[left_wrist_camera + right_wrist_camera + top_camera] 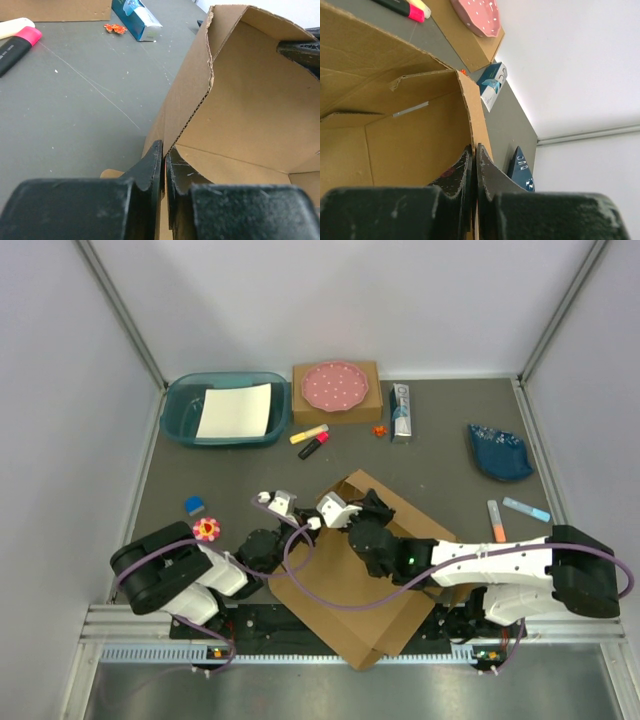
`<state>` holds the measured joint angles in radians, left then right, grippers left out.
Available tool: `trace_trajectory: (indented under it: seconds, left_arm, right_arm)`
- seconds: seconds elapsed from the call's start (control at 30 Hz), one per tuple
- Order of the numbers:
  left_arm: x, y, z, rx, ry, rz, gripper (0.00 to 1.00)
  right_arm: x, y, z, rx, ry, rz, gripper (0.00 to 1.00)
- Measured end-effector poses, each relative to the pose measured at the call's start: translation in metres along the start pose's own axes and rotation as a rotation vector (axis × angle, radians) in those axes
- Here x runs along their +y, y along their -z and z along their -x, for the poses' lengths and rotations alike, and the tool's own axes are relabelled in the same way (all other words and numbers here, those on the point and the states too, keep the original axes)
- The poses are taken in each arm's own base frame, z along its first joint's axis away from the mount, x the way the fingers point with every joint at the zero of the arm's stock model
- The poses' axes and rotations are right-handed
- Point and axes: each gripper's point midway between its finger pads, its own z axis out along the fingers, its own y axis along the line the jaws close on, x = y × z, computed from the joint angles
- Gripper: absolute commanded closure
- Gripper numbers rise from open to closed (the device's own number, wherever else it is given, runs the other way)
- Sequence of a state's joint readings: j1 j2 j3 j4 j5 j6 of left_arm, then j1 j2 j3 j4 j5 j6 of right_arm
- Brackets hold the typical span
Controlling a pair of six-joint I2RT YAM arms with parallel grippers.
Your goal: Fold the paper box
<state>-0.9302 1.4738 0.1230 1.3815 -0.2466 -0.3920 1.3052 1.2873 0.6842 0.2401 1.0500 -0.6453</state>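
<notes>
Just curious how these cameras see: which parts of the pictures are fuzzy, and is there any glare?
Left wrist view: the left gripper's fingers are blurred up close, the paper box is sharp. Right wrist view: the right gripper's fingers likewise blur; the white wall is bright. Top external view: even light, soft shadows, no glare.

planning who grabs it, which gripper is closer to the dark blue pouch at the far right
Right. The right gripper, pinching a raised flap of the paper box, is to the left of the dark blue pouch; the left gripper pinches the box even farther left.
</notes>
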Motion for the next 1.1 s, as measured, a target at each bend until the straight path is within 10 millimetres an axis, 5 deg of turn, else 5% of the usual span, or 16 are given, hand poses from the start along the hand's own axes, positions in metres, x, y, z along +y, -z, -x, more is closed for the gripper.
trace_trajectory:
  seconds: [0.67,1.1]
  left_arm:
    - [-0.035,0.01,-0.016,0.093,0.071,-0.161,0.62]
    - [-0.045,0.042,0.069,-0.128,0.046,-0.184,0.61]
  right_arm:
    - [0.003,0.004,-0.004,0.041,-0.075,0.009,1.0]
    - [0.004,0.004,-0.005,0.043,-0.08,0.01,1.0]
